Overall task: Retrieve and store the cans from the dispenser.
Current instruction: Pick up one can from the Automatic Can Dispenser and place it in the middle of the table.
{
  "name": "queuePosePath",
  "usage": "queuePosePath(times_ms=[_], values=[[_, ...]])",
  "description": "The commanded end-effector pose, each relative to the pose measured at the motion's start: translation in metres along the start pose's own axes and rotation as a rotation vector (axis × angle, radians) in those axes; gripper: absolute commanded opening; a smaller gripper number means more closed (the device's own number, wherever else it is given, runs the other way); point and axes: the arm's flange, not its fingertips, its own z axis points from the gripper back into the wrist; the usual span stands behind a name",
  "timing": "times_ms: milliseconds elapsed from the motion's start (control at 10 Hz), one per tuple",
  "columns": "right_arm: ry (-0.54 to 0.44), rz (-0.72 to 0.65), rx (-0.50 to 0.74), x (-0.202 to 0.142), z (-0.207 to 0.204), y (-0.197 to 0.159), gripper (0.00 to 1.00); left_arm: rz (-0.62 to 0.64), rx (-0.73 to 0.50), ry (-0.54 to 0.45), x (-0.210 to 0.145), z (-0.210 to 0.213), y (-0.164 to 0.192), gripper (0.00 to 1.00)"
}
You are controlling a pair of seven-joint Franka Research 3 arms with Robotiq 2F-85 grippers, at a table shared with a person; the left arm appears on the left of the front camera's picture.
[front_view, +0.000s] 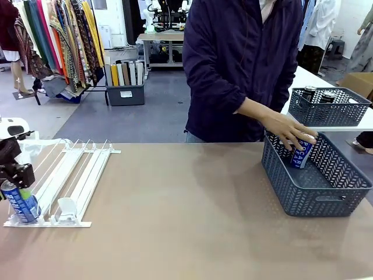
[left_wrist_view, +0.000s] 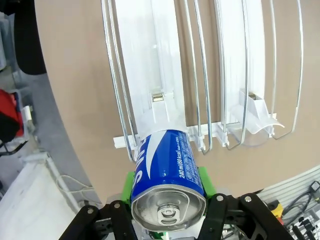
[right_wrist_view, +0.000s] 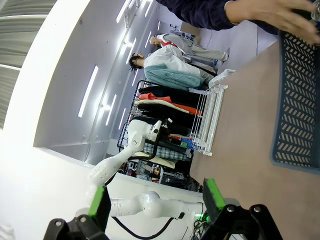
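A blue can [front_view: 22, 205] stands at the front end of the leftmost lane of the white dispenser [front_view: 76, 175]. My left gripper [front_view: 16, 191] is shut on it. The left wrist view has the same can [left_wrist_view: 167, 167] between the green pads [left_wrist_view: 131, 181], its silver top facing the camera, over the dispenser rails [left_wrist_view: 155, 60]. A person's hand [front_view: 288, 131] holds another blue can [front_view: 303, 153] inside the dark grey basket [front_view: 315, 189]. My right gripper [right_wrist_view: 156, 197] hangs open in the air with nothing between its fingers, the basket [right_wrist_view: 295, 100] off to its right.
A second grey basket [front_view: 329, 108] holding cans sits on a white table at the back right. A clear front stop [front_view: 66, 207] stands on a neighbouring lane. Bare brown tabletop [front_view: 186, 221] lies between dispenser and basket. The person stands at the far edge.
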Motion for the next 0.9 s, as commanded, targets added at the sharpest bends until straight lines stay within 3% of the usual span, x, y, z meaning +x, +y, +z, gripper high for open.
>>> queuePosePath(times_ms=[0, 300, 400, 500, 800], values=[[0.007, 0.008, 0.006, 0.0, 0.0, 0.002, 1.0, -0.018, -0.021, -0.035, -0.001, 0.008, 0.0, 0.0], [0.007, 0.008, 0.006, 0.0, 0.0, 0.002, 1.0, 0.002, 0.028, -0.111, -0.024, 0.055, -0.014, 0.0], [0.007, 0.008, 0.006, 0.0, 0.0, 0.002, 1.0, 0.007, 0.025, -0.181, -0.044, 0.091, -0.021, 0.0], [0.007, 0.008, 0.006, 0.0, 0.0, 0.002, 1.0, -0.014, -0.017, -0.185, -0.065, 0.12, -0.022, 0.0], [0.007, 0.008, 0.006, 0.0, 0.0, 0.002, 1.0, -0.005, -0.035, -0.262, -0.11, 0.17, -0.014, 0.0]])
